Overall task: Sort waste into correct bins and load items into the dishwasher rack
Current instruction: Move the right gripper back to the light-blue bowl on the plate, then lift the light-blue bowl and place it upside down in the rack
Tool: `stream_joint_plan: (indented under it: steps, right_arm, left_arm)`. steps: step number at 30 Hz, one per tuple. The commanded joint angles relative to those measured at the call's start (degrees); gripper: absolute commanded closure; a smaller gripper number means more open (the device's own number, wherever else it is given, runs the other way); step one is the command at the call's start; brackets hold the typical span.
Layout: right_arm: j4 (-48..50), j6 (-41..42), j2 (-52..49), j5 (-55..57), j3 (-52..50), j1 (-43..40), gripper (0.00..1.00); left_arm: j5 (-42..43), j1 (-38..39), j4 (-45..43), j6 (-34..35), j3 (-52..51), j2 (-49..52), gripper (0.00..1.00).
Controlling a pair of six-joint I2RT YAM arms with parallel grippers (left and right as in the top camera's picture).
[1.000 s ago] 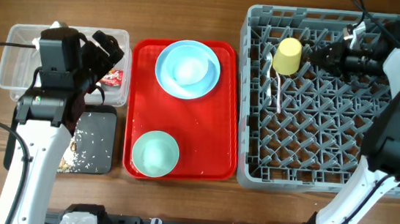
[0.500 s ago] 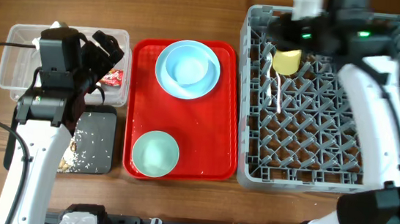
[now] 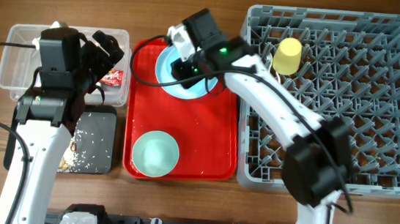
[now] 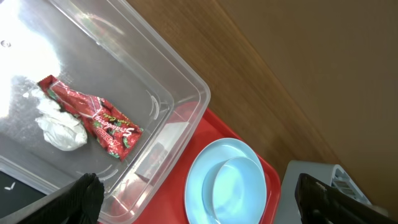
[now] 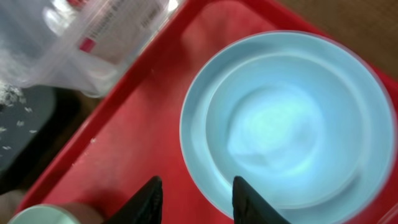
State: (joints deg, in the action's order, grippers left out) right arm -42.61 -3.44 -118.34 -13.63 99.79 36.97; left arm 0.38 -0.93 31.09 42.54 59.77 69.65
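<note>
Snack wrapper (image 4: 93, 115): lying in the clear tub (image 4: 180, 106), touching the crumpled tissue (image 4: 62, 132)
Left gripper (image 3: 106, 55): hanging over the tub's right end, fingers spread wide, holding nothing
Black tray (image 3: 103, 121): sitting right beside the tub, pale crumbs on it
Blue plate (image 5: 286, 118): sitting on the red tray (image 5: 143, 124), far end
Right gripper (image 5: 198, 200): hovering low over the plate's rim, fingers apart, gripping nothing
Green bowl (image 3: 155, 153): resting on the tray's near end
Yellow cup (image 3: 288, 56): sitting among the pegs of the dishwasher rack (image 3: 330, 139), near its far left corner

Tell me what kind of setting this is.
Probably a lab mock-up of a dish-clearing station: a dishwasher rack, a red tray with plate and bowl, a clear tub holding a wrapper, on a wood table.
</note>
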Motion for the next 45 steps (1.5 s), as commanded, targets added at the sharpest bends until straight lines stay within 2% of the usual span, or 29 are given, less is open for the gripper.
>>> stream_joint_plan:
  steps: [1, 4, 7, 9, 12, 15, 20, 21, 24, 27, 32, 35, 40, 45]
  right_arm:
    - [2.49, -3.41, -5.03, 0.76, -0.07, 0.26, 0.58]
    - [4.98, -4.17, -7.45, 2.71, -0.07, 0.26, 0.58]
    - [7.21, -4.57, -9.55, 5.29, -0.07, 0.24, 0.62]
    - [7.39, -5.6, -10.16, 5.31, -0.07, 0.24, 0.68]
    - [7.19, -5.57, -10.49, 5.29, -0.07, 0.24, 0.69]
    - [6.23, -5.55, -10.67, 5.29, -0.07, 0.24, 0.78]
    - [4.04, -5.49, -10.67, 5.31, -0.07, 0.24, 0.79]
    - [3.8, -5.38, -10.67, 5.29, -0.07, 0.24, 0.81]
    - [4.07, -5.35, -10.6, 5.27, 0.07, 0.24, 0.96]
    - [3.52, -2.01, -8.79, 5.22, 1.51, 0.0, 0.96]
    - [0.48, 4.24, 1.86, 4.0, 3.13, -2.14, 0.96]
    - [-2.67, 7.21, 9.38, -3.45, 3.13, -5.44, 0.96]
    - [-9.9, 9.88, 15.5, -26.4, 3.06, -15.58, 0.96]
    - [-12.44, 9.4, 15.47, -59.25, -1.9, -27.98, 0.96]
  left_arm:
    - [0.22, -0.48, -0.15, -0.13, 0.68, 0.11, 0.0]
    - [0.22, -0.48, -0.15, -0.13, 0.68, 0.11, 0.0]
    - [0.24, -0.48, -0.15, -0.11, 0.68, 0.11, 0.0]
    - [0.22, -0.48, -0.15, -0.11, 0.68, 0.11, 0.0]
    - [0.22, -0.48, -0.15, -0.11, 0.68, 0.11, 0.0]
    - [0.22, -0.48, -0.15, -0.13, 0.68, 0.11, 0.0]
    - [0.22, -0.48, -0.15, -0.11, 0.68, 0.11, 0.0]
    - [0.22, -0.48, -0.15, -0.11, 0.68, 0.11, 0.0]
    - [0.22, -0.48, -0.15, -0.13, 0.68, 0.11, 0.0]
    - [0.22, -0.48, -0.15, -0.13, 0.68, 0.11, 0.0]
    - [0.22, -0.48, -0.15, -0.11, 0.68, 0.11, 0.0]
    - [0.22, -0.48, -0.15, -0.13, 0.68, 0.11, 0.0]
    - [0.22, -0.48, -0.15, -0.11, 0.68, 0.11, 0.0]
    - [0.22, -0.48, -0.15, -0.11, 0.68, 0.11, 0.0]
